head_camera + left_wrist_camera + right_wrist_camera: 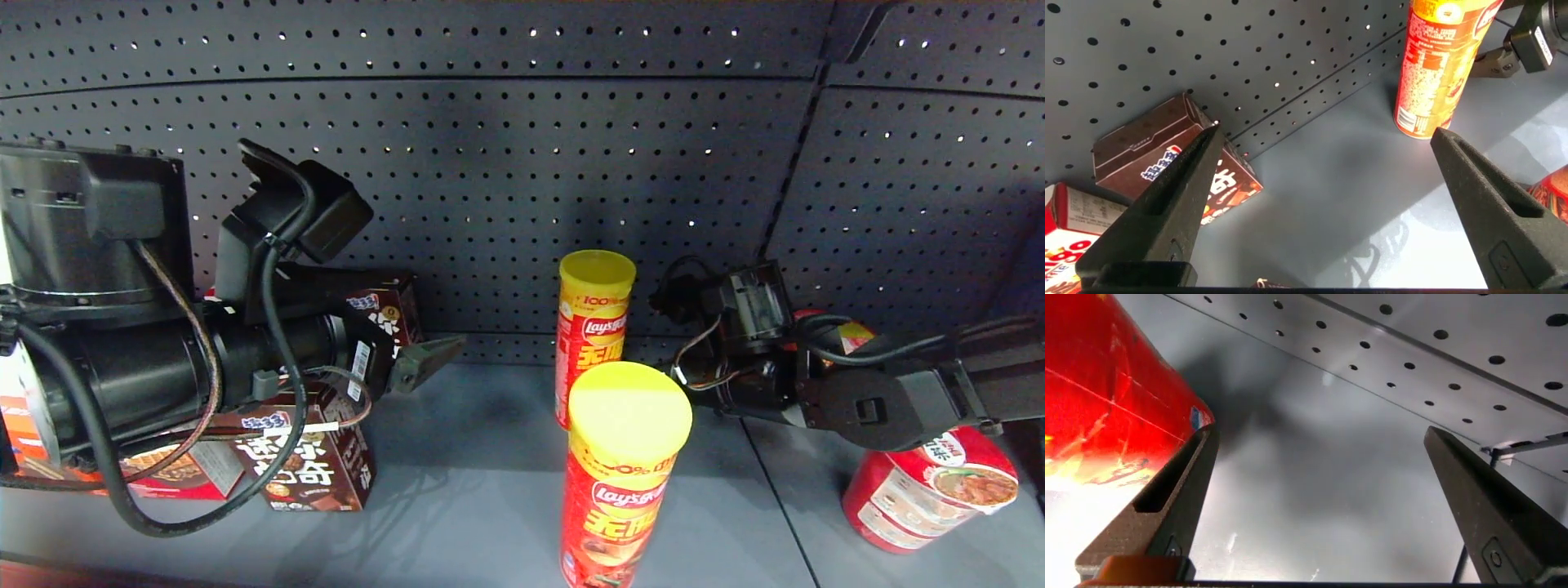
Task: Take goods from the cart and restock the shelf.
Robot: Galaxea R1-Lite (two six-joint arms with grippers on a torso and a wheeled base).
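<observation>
Where the shelf (457, 498) comes nearest, a yellow-lidded chip can (624, 474) stands, a second can (592, 335) behind it. From its wrist, the left gripper (1324, 135) gapes empty before a tilted brown box (1167, 159); the right gripper (1319, 433), also released, has a red pack (1102, 416) beside one finger. In the head view, both arms mask rear goods.

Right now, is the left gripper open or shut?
Open. In the left wrist view the left gripper has its fingers wide apart, with bare shelf between them and nothing held.
</observation>
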